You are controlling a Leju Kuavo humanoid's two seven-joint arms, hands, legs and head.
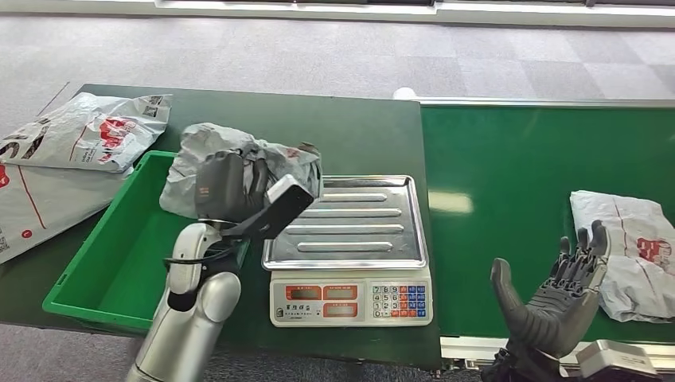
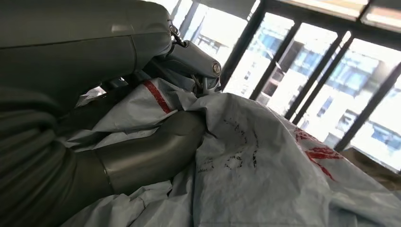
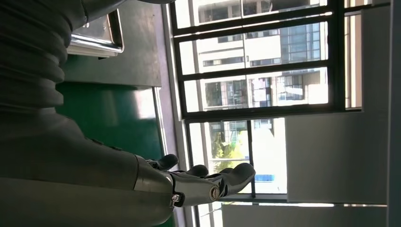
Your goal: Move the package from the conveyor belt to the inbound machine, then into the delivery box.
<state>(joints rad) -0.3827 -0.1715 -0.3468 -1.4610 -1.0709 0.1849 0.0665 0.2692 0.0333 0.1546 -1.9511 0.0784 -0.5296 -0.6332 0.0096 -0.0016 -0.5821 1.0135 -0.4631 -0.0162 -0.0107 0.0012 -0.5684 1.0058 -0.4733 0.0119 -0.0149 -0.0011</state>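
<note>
The left hand (image 1: 231,187) grips a crumpled grey package (image 1: 278,163), holding it raised between the green delivery box (image 1: 119,263) and the scale's steel tray (image 1: 350,223). The package overlaps the box's far right corner and the tray's 10 o'clock corner; how far it hangs above them is hard to judge. In the left wrist view the thumb (image 2: 151,151) presses into the bag's (image 2: 265,170) white plastic, the fingers wrapped round the far side.

The scale (image 1: 350,298), the inbound machine, sits at centre, its tray bare; its left edge lies just beside the box's right wall. The box shows open green floor toward 7 o'clock.

The right hand (image 1: 561,290) hovers at 4 o'clock over the conveyor belt (image 1: 509,175), fingers spread wide, holding nothing. Just to its right lies a second package (image 1: 629,255), near but not touching. The belt is open green toward 12 o'clock.

Two more bags (image 1: 79,135) lie at 10 o'clock, beyond the box's left rim.
</note>
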